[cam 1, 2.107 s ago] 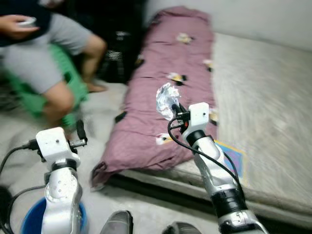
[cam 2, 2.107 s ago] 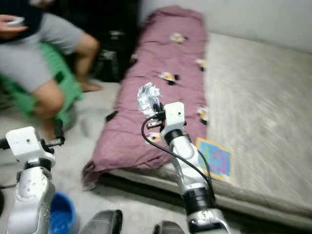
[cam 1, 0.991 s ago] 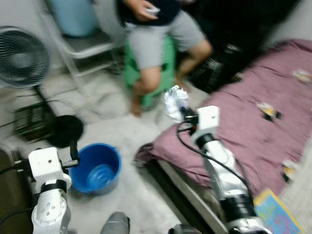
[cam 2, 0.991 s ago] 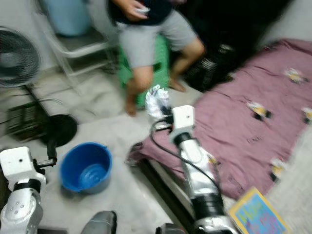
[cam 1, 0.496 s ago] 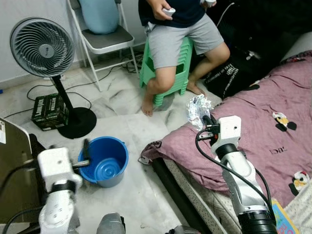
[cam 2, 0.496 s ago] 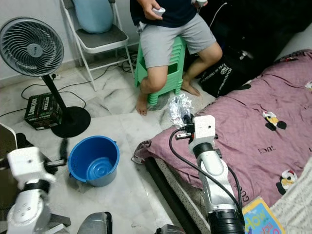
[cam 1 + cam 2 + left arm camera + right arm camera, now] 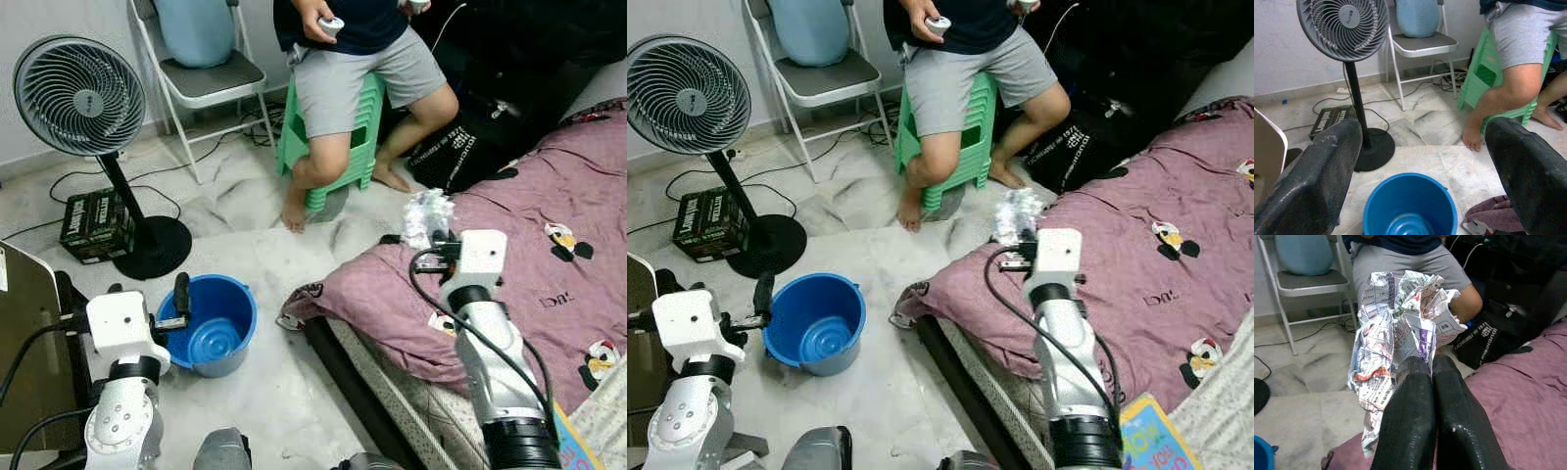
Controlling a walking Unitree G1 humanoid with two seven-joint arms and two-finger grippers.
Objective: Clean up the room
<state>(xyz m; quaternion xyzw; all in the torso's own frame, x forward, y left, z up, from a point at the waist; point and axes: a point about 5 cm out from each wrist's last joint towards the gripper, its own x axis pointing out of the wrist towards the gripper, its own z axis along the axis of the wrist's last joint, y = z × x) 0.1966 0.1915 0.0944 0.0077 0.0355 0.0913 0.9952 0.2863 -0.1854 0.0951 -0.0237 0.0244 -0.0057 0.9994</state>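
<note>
A crumpled newspaper ball point(image 7: 427, 215) is pinched in my right gripper point(image 7: 437, 238), raised over the near corner of the purple quilt point(image 7: 549, 245). In the right wrist view the two black fingers point(image 7: 1410, 396) are pressed together on the newspaper point(image 7: 1400, 318). A blue bucket point(image 7: 233, 311) stands on the marble floor to the left of the bed, with nothing visible inside. My left gripper point(image 7: 179, 297) hovers at the bucket's near-left rim. In the left wrist view the left gripper point(image 7: 1422, 129) is open wide, with the bucket point(image 7: 1410, 208) below and nothing held.
A person sits on a green stool point(image 7: 343, 132) beyond the bed corner, feet on the floor. A standing fan point(image 7: 78, 98), a dark box point(image 7: 96, 220), cables and a folding chair point(image 7: 201, 83) stand at the back left. A black bag point(image 7: 490, 127) lies by the bed.
The camera has swung left from the bed to the floor, bringing the bucket and fan into view. My right gripper, still holding the newspaper, has shifted slightly right in the last half second.
</note>
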